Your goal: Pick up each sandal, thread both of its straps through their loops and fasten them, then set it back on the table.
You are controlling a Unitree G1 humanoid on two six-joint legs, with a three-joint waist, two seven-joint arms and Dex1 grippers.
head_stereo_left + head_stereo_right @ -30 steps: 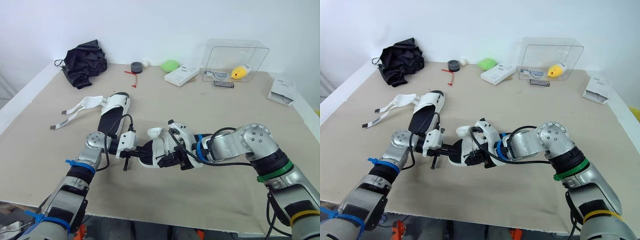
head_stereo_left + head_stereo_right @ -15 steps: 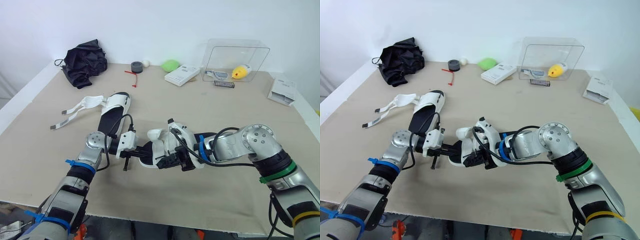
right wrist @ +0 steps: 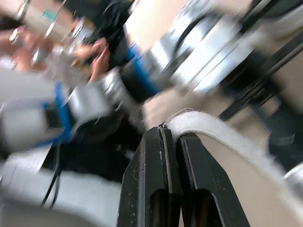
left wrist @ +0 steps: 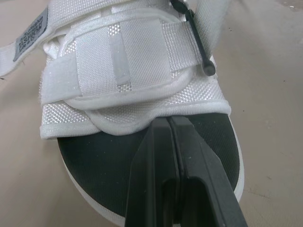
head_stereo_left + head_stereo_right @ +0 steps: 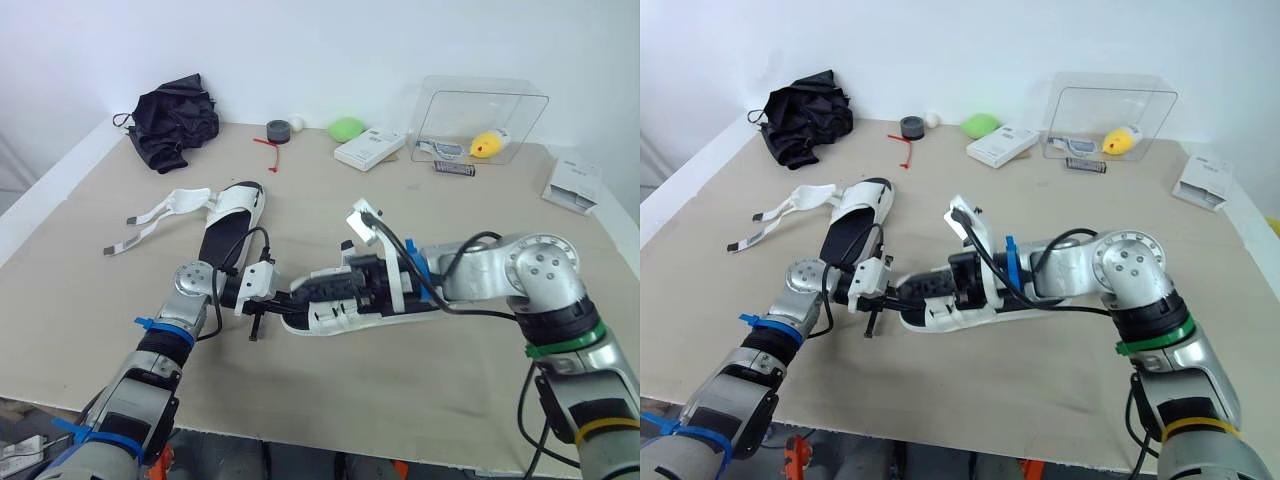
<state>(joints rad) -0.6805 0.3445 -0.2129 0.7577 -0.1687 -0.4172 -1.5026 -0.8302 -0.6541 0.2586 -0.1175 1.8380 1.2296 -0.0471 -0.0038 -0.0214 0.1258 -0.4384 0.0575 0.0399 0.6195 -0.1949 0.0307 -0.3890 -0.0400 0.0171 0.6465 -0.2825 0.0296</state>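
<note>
One white sandal [image 5: 345, 318] with a black footbed lies between my arms near the table's front. My left gripper [image 5: 283, 300] is shut on its toe end, the black fingers [image 4: 165, 156] pressed onto the footbed just below the fastened front strap [image 4: 128, 61]. From the right, my right gripper [image 5: 318, 285] reaches high over the sandal and is shut on a white strap [image 3: 222, 137]. The second sandal [image 5: 228, 212] lies flat further back on the left, with its loose straps [image 5: 150, 215] spread out to the left.
A black cloth [image 5: 175, 115] sits at the back left. Along the back edge are a grey tape roll [image 5: 277, 130], a green object [image 5: 347, 128], a white box [image 5: 370, 149] and a clear container [image 5: 480, 120]. Another white box [image 5: 577, 185] lies far right.
My right wrist has turned and risen, and its fingers now hold a strap. The sandal has turned a little on the table. My left gripper kept its hold on the toe.
</note>
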